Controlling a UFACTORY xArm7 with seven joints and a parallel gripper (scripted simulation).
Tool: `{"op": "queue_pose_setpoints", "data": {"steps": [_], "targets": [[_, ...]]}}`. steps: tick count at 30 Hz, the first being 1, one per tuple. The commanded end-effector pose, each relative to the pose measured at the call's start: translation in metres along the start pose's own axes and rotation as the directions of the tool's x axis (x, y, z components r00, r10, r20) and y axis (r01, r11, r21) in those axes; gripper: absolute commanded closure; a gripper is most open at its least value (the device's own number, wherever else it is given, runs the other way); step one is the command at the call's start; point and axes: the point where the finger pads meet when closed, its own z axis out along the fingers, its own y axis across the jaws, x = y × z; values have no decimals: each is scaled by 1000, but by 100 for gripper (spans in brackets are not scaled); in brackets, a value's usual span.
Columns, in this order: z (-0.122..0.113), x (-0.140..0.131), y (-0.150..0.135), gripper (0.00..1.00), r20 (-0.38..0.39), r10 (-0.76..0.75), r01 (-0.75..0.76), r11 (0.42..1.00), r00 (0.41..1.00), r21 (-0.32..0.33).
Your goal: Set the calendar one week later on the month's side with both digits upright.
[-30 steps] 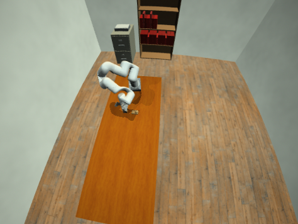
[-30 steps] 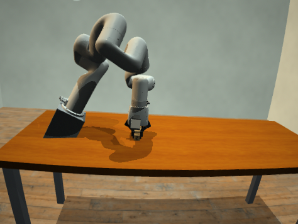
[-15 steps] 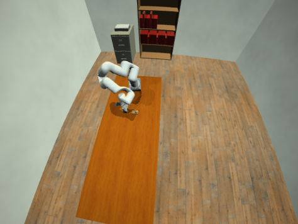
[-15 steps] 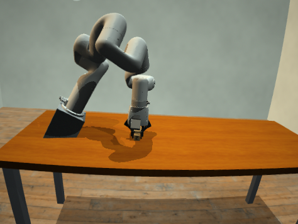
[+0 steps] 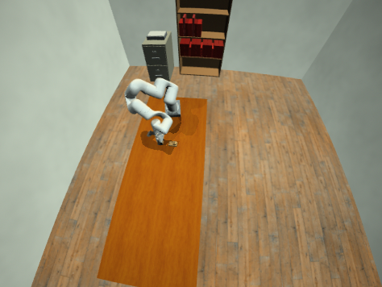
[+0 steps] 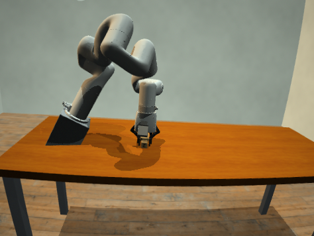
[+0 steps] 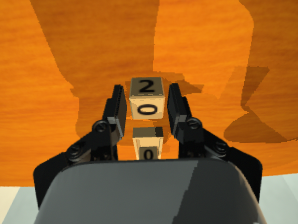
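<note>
In the wrist view a tan cube (image 7: 146,97) sits between my fingertips, with a 0 on its top face and a 2 on a side face. My gripper (image 7: 146,95) is open, and a thin gap shows on each side of the cube. A second cube (image 7: 148,148) showing a 0 lies lower in this view, partly hidden by the gripper body. I cannot tell how the two cubes touch. In the exterior view the gripper (image 6: 144,140) points straight down at the table with a cube (image 6: 144,143) between its fingers. In the top view the small tan cubes show just right of the gripper (image 5: 160,139).
The arm's base (image 6: 67,130) stands on the orange table (image 6: 165,152) to the left of the gripper. A bookshelf (image 5: 203,36) and a filing cabinet (image 5: 158,56) stand against the far wall, away from the table.
</note>
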Motion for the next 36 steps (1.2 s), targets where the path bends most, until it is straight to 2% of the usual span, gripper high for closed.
{"op": "queue_pose_setpoints", "data": {"steps": [1,8,16,18,25,31,32,36], "targets": [[-1,0,-1,53,-1,0,0,1000,1000,1],[-12,0,-1,53,-1,0,0,1000,1000,1],[-51,0,-1,53,-1,0,0,1000,1000,1],[-51,0,-1,53,-1,0,0,1000,1000,1],[-84,0,-1,53,-1,0,0,1000,1000,1],[-90,0,0,53,-1,0,0,1000,1000,1],[-90,0,0,0,-1,0,0,1000,1000,1],[-90,0,0,0,-1,0,0,1000,1000,1]]}}
